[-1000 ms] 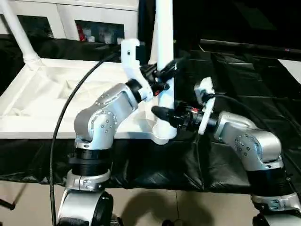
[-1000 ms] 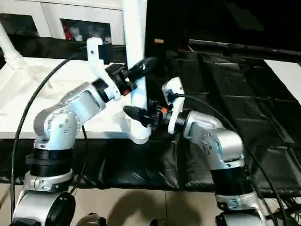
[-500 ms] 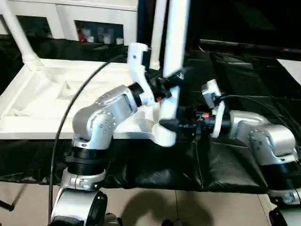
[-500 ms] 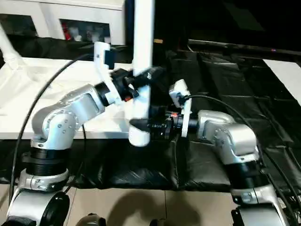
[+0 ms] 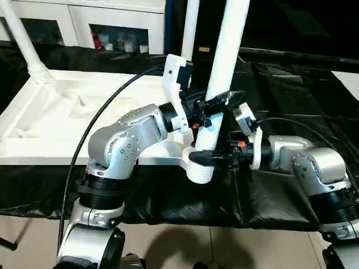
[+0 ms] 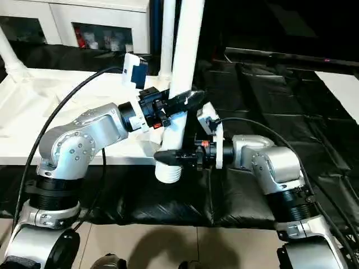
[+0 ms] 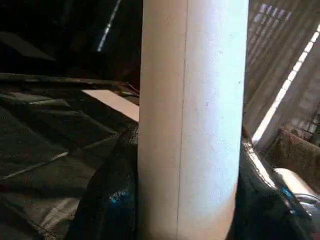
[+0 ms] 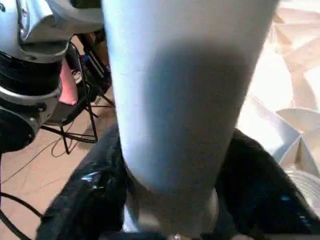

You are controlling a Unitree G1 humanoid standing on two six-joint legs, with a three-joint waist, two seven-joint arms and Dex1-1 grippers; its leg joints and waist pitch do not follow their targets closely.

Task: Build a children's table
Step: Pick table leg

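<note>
The children's table top (image 5: 67, 106) lies upside down on the black-covered bench, ribbed underside up. A white table leg (image 5: 227, 50) is held off the near right corner, leaning with its upper end to the right. Its flared ribbed end (image 5: 202, 172) hangs just in front of that corner. My left gripper (image 5: 216, 103) is shut on the leg's middle (image 7: 192, 120), a black finger (image 7: 107, 200) on each side. My right gripper (image 5: 206, 158) is shut on the leg just above the flared end (image 8: 185, 110), its fingers (image 8: 85, 200) hugging both sides.
One leg (image 5: 22, 42) stands in the far left corner socket and another (image 5: 189, 28) rises at the far right corner. Black cloth (image 5: 291, 101) covers the bench to the right. White cabinets (image 5: 112, 25) stand behind. The bench's front edge is just below the grippers.
The leg has moved right from the near right corner and now leans to the right. Both grippers followed it. The right gripper's fingers opened a little, then closed in on the lower end.
</note>
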